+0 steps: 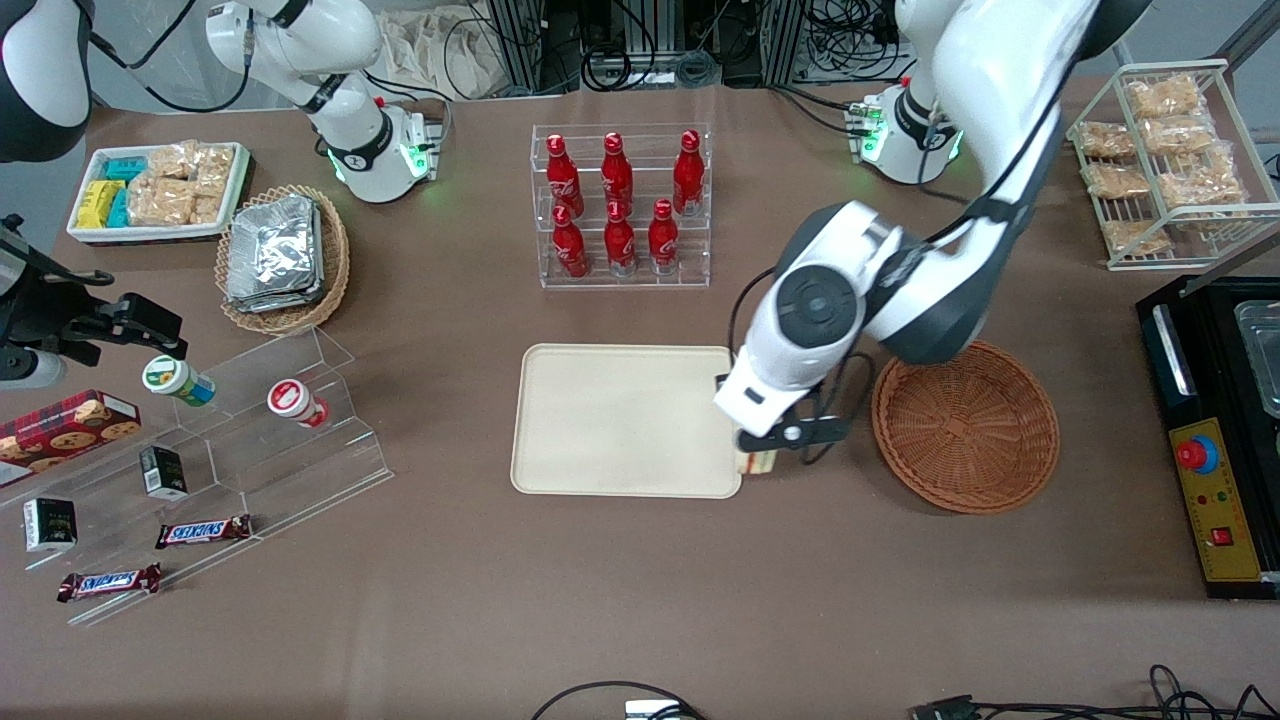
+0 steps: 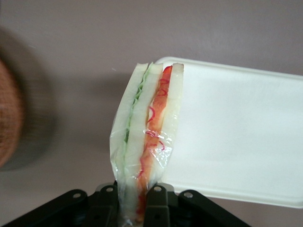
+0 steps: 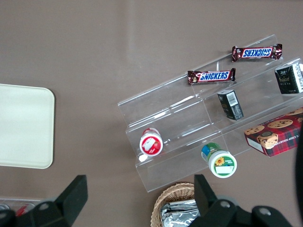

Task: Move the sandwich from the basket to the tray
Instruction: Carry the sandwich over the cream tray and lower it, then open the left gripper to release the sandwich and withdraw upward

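My left gripper (image 1: pixel 757 458) is shut on the sandwich (image 2: pixel 147 137), a clear-wrapped wedge of white bread with green and orange-red filling. Its two black fingers (image 2: pixel 158 208) pinch the wedge's narrow end. It holds the sandwich (image 1: pixel 757 461) above the edge of the cream tray (image 1: pixel 620 420), at the tray's corner nearest the front camera and the basket. The tray (image 2: pixel 236 137) is bare. The round reddish-brown wicker basket (image 1: pixel 965 425) stands beside the tray toward the working arm's end and is empty.
A clear rack of red bottles (image 1: pixel 620 205) stands farther from the front camera than the tray. A tan basket of foil packets (image 1: pixel 280 255) and clear acrylic steps with snacks (image 1: pixel 250 420) lie toward the parked arm's end. A black machine (image 1: pixel 1215 430) sits beside the wicker basket.
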